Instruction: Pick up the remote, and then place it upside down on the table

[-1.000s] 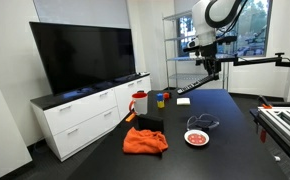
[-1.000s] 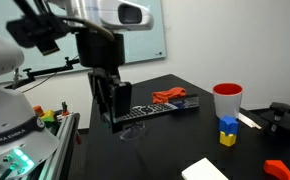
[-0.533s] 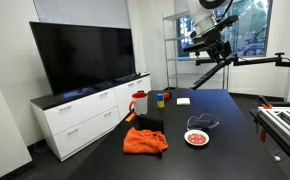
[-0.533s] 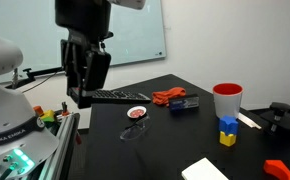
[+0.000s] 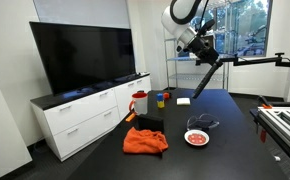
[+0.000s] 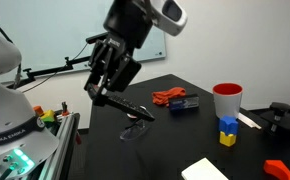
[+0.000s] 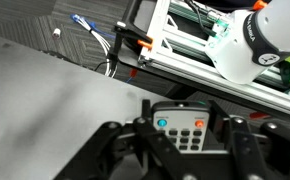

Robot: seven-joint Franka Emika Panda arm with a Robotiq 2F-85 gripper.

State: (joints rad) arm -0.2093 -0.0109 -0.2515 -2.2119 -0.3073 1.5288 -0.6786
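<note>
The tool point(image 6: 104, 91) is clamped on the remote point(image 6: 135, 107) and holds it in the air, well clear of the black worktop point(image 6: 180, 145) and touching nothing else. The remote looks like a stiff plastic bar, light for its length and unlikely to bend or break in an ordinary set-down. Its smooth casing and long overhang are the real worry. Gripped near one end, as it seems to be here, the free end acts as a lever and could swing or pivot between the pads when the wrist rolls over. A hold across the narrow width, on the two long edges and nearer the middle, would handle more calmly. The rubbery buttons point(image 7: 189, 134) are best kept away from the pads. The wrist view shows the hold up close: the button face is turned toward the camera and the tool's fingers point(image 7: 143, 130) press the remote's long sides, with a metal frame point(image 7: 190, 52) and cables beyond. It says little about height. In both exterior views the height is plain. In an exterior view the remote point(image 5: 207, 78) slants steeply down from the tool point(image 5: 211, 54), high above the far end of the worktop point(image 5: 230, 118) — while from the opposite side it slopes only gently. So the true tilt is hard to judge from one view alone, but one exterior view shows that the buttons face up.
</note>
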